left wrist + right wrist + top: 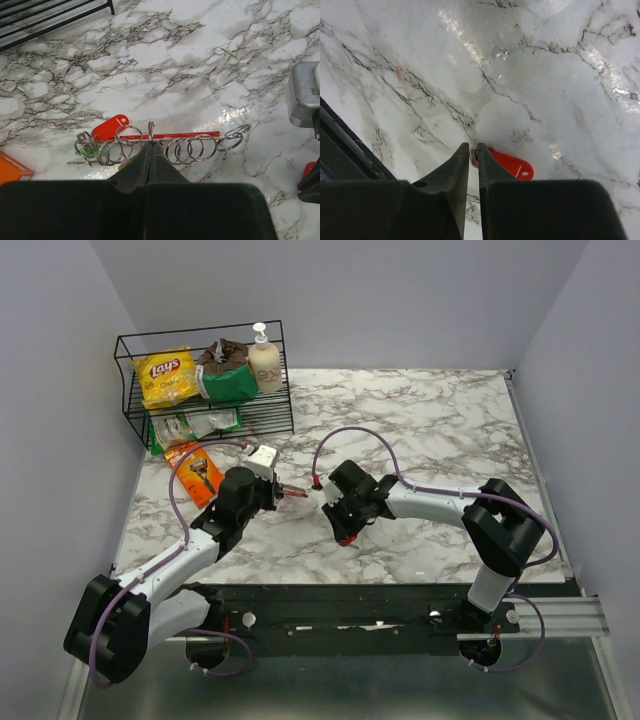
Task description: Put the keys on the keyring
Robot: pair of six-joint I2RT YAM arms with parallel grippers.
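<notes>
My left gripper [151, 145] is shut on the keyring [175, 135], a thin red bar strung with several silvery rings, held well above the marble. A red key head [110, 127] and a bit of green key head [80, 152] hang at its left end. In the top view the left gripper [272, 490] holds the keyring [295, 492] pointing right. My right gripper [473, 150] is closed on the silvery ring of a red-headed key [512, 166] that lies flat on the table. It sits to the right of the keyring in the top view [346, 536].
A black wire rack [205, 405] at the back left holds a chip bag, a green packet and a soap bottle [264, 360]. An orange package [195, 472] lies in front of it. A tiny green scrap [229, 52] lies on the marble table [440, 430].
</notes>
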